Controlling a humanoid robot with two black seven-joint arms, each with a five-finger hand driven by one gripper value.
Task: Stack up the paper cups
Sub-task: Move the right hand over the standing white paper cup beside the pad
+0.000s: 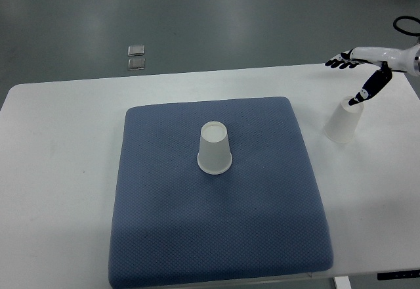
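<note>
From the top view, a white table [59, 171] fills most of the frame, with a blue mat [216, 236] laid across its middle. One paper cup [214, 148] stands upside down near the centre of the mat, its wide rim on the cloth and its narrow base facing up. A second paper cup [343, 121] stands upside down too, on the bare table at the right of the frame, just off the mat's right edge and well apart from the first.

The right hand [359, 72] comes in from the upper right edge. Its fingers are spread apart and hold nothing: several point left at the upper right of the frame, and one dark-tipped finger [363, 94] reaches down toward the base of the right cup. It appears to be touching or just above that base; which of the two cannot be settled from here. The left arm is not in the picture.

Neither cup is stacked yet, so the step in hand looks like the approach to the right cup. The next move would call for the fingers to close around its side wall gently enough not to crush the thin paper, then lift it clear, carry it left over the mat and lower it squarely over the centre cup.

On the grey floor [262, 13] at the upper left lie two small square plates [136, 56].
</note>
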